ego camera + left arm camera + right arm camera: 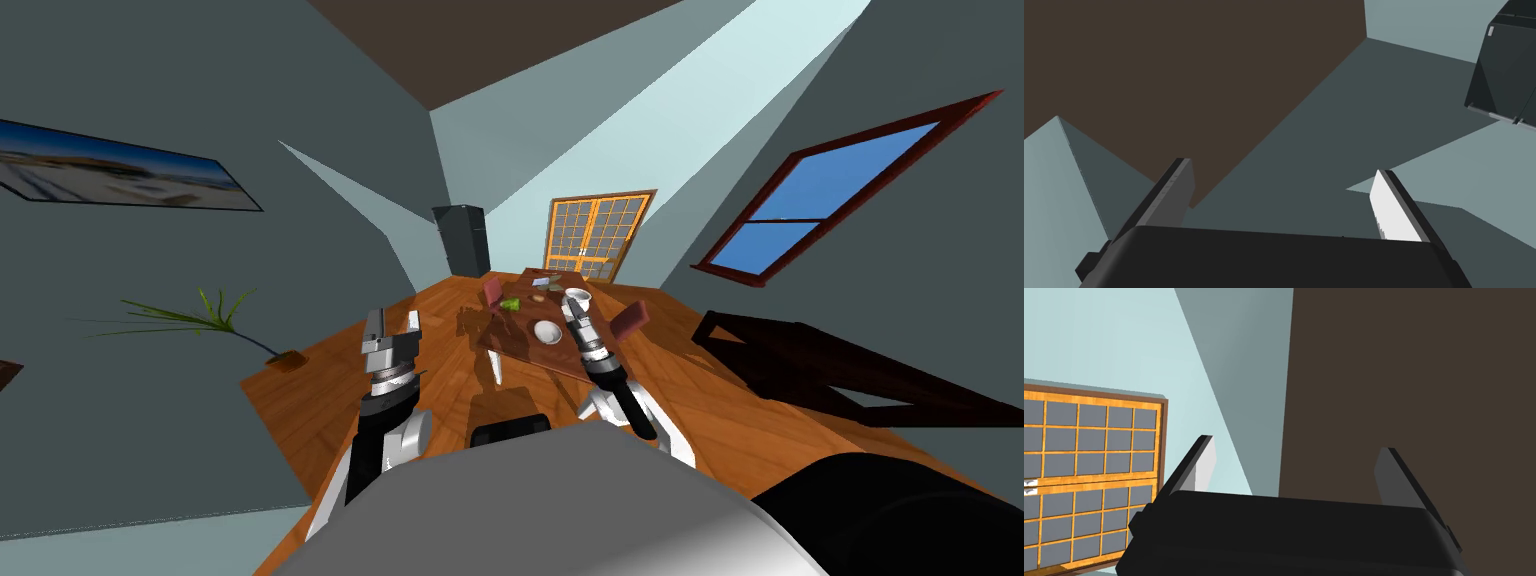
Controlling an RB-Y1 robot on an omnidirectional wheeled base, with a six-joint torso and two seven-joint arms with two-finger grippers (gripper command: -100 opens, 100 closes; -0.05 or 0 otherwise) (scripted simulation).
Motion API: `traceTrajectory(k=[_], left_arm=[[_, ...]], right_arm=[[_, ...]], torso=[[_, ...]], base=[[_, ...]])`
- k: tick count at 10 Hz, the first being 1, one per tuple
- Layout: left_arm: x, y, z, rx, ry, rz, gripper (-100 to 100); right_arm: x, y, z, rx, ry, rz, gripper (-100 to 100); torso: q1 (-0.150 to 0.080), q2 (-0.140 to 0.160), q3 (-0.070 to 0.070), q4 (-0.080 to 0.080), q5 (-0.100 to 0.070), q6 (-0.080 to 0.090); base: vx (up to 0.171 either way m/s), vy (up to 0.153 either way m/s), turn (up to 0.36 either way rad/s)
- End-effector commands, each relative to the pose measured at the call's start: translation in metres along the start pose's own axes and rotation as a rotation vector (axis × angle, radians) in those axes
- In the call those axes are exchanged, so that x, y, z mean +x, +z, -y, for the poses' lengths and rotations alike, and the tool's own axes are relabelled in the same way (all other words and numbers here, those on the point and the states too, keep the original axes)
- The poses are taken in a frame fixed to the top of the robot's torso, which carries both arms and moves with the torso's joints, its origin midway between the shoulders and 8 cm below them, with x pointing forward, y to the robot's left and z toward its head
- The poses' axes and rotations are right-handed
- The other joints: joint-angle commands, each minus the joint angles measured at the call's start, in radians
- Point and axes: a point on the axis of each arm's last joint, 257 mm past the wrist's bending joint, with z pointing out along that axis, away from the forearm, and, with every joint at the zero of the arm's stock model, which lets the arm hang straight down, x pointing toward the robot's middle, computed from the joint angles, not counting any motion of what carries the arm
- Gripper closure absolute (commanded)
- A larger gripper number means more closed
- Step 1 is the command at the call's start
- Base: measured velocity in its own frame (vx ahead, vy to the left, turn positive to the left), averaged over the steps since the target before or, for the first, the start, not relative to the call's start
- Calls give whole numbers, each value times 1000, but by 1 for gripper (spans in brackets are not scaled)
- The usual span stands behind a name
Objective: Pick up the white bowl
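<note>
Wooden floor carries a brown table set with small items. On it, by the near edge, sits the bowl, close beside the right gripper, at its 8 o'clock. At 9 o'clock from the table, the left gripper hangs over the floor. Both grippers' fingers stand apart, holding nothing.

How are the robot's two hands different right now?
The left gripper is over the wooden floor, left of the table; the right gripper is at the table, beside the white bowl. The left gripper is held back; the right gripper reaches farther forward. Both are open and empty.
</note>
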Motion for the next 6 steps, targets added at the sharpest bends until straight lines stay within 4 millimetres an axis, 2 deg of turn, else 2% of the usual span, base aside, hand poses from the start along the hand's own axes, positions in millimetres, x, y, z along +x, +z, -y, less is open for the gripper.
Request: traceTrajectory(k=[1,2,3,4,6], left_arm=[[0,0,0,0,0,0,0],[0,0,0,0,0,0,0],[0,0,0,0,0,0,0],[0,0,0,0,0,0,0],[0,0,0,0,0,0,0]], right_arm=[[10,-5,25,56,-55,-62,-100],[11,-5,26,56,-63,-77,-100],[18,-11,42,94,-104,-122,-100],[19,-11,43,94,-107,-128,-100],[30,-26,78,172,-198,-222,-100]], torso=[[0,0,0,0,0,0],[1,0,0,0,0,0],[0,-1,0,0,0,1],[0,-1,0,0,0,0],[-1,-1,-1,0,0,0]], base=[[-64,48,235],[-40,36,53],[-42,46,120],[-34,30,75],[-43,35,214]])
